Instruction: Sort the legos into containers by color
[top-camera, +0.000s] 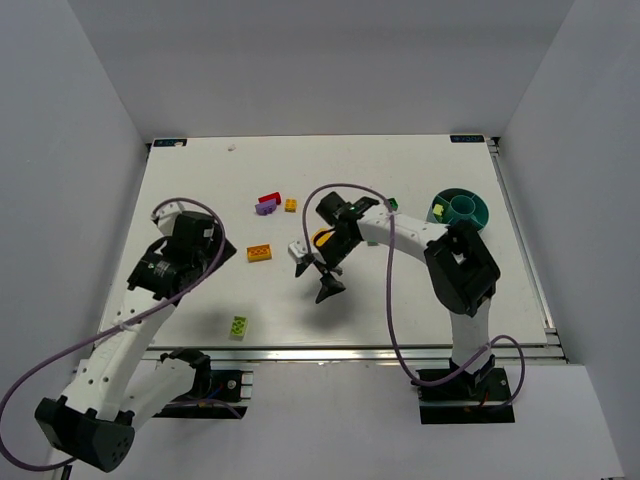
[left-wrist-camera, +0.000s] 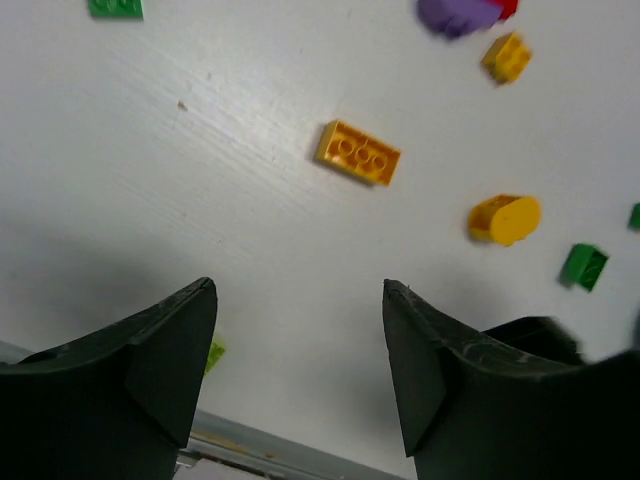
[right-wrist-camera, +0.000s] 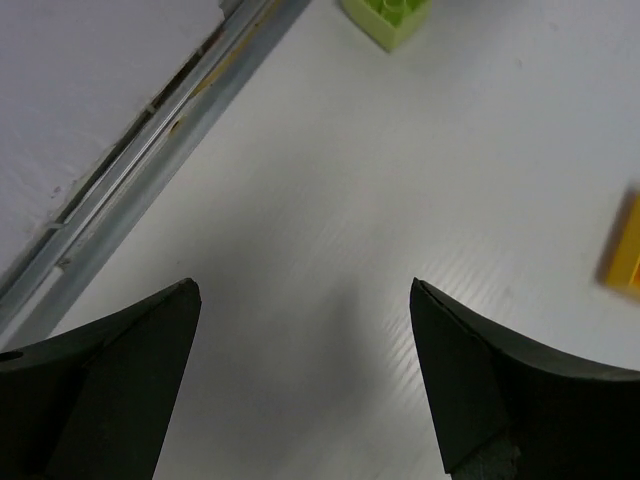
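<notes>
Orange lego (left-wrist-camera: 357, 153) lies beyond the parted left fingers (left-wrist-camera: 165, 360), untouched.

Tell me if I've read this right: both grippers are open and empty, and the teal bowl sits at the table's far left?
Not quite. The top view shows the teal bowl at the far right of the table, not left. The rest stands: the left gripper and right gripper are both open and empty.
</notes>
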